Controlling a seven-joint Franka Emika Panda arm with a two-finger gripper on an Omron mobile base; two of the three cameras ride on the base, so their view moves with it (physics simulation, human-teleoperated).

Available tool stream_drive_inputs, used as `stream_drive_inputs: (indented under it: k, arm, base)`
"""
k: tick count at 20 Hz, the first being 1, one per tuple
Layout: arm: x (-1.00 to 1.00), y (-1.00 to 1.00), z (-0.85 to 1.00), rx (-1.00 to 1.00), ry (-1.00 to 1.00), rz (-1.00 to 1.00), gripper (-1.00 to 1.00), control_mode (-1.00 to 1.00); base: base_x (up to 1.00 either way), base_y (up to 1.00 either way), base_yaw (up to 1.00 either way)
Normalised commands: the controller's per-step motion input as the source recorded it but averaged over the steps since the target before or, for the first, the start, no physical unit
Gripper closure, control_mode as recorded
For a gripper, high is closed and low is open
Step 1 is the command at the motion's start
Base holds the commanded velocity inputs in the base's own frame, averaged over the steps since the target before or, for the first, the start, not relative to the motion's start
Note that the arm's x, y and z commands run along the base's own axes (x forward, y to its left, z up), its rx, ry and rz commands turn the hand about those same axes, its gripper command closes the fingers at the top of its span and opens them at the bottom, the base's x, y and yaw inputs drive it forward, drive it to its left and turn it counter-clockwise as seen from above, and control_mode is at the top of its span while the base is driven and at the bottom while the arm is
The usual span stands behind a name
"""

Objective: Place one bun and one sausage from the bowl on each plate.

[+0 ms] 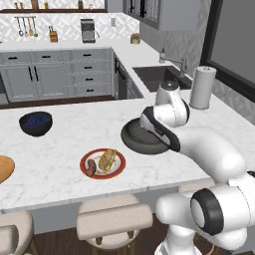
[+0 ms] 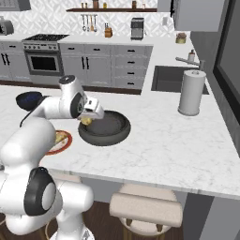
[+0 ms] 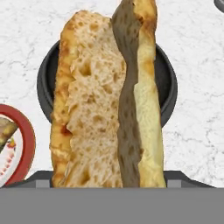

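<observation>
- One bun (image 3: 107,100) sits clamped in the gripper (image 2: 87,120), directly above the bowl (image 2: 112,133).
- Red-rimmed plate (image 1: 85,160), already served, lies near; skip it.
- Carry level to the farther orange-tan plate (image 1: 4,168), lower gently, then release.

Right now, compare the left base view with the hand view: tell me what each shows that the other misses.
Left base view alone: the small deep dark blue bowl, the orange-tan wooden plate at the edge, the white paper towel roll. Hand view alone: the split golden bun close up, above the tool. Both: the wide dark grey bowl and the red-rimmed plate.
</observation>
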Motion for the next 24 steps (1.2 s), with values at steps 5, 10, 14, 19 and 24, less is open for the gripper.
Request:
stream_drive_inputs:
  k: [5,10,14,19,24]
  arm:
    - [-0.64,0.31,-0.04,-0.06,0.04,0.14,1.0,-1.0]
    - [-0.17,0.09,0.0,0.0,0.0,0.04,1.0,1.0]
    - [0.0,0.0,0.0,0.0,0.0,0.0,1.0,1.0]
    - [0.0,0.0,0.0,0.0,0.0,0.0,1.0,1.0]
    - [0.0,0.0,0.0,0.0,0.0,0.0,1.0,1.0]
  base:
    - [0.0,0.0,0.0]
    - [-0.55,0.74,0.2]
    - [-0.2,1.0,0.19]
    - [0.13,1.0,0.05]
    - [0.42,1.0,0.0]
